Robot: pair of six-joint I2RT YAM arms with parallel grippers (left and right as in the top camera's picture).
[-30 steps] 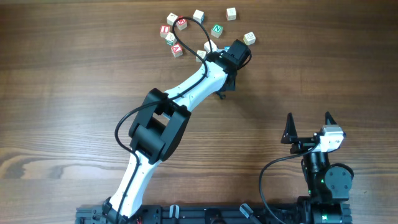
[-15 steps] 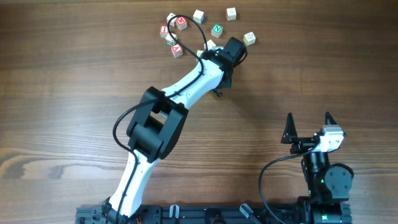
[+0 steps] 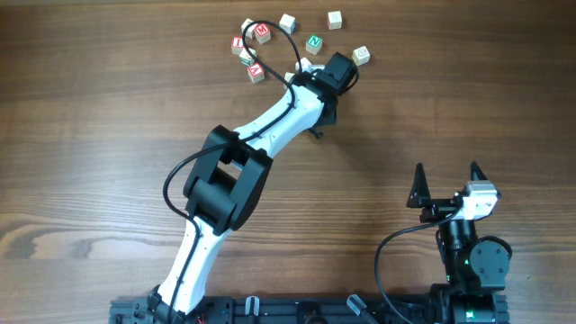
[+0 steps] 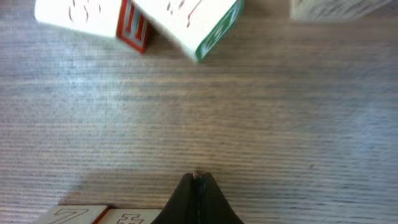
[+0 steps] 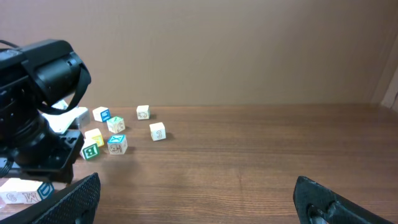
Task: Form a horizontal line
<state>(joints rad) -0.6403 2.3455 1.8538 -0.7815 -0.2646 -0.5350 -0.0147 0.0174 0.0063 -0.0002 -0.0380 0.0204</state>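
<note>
Left arm [image 3: 261,135] is stretching far up the wooden table [image 3: 108,135] to the cube cluster at the top, w/ its black wrist sitting over the cluster's right side. Left gripper [image 4: 196,186] is pointing at bare wood, jaws clenched tip to tip, gripping nothing.

The horizontal line [image 5: 28,190] is lying low beside that wrist. The right wrist view is showing it as a short row of touching pale cubes w/ a cyan face at its right end, the other end being cut off by the frame edge. From overhead the arm is hiding most of it.

Left wrist view is catching two pale cube tops [image 4: 81,215] side by side at the bottom edge, just left of the clenched tips (can't tell whether they're touching the fingers, or whether they belong to the row). Across the bare wood, a red-sided cube [image 4: 87,15] and a tilted green-sided cube [image 4: 193,22] are sitting right against each other at the top of that view.

Overhead, loose cubes are lying scattered around: a red-letter cube [image 3: 262,33], a green-letter cube [image 3: 313,41], and a pale cube [image 3: 335,18] are all apart from one another.

Right gripper [image 3: 447,180] is sitting near the bottom right, well apart from every cube, jaws spread wide w/ nothing btwn them
</note>
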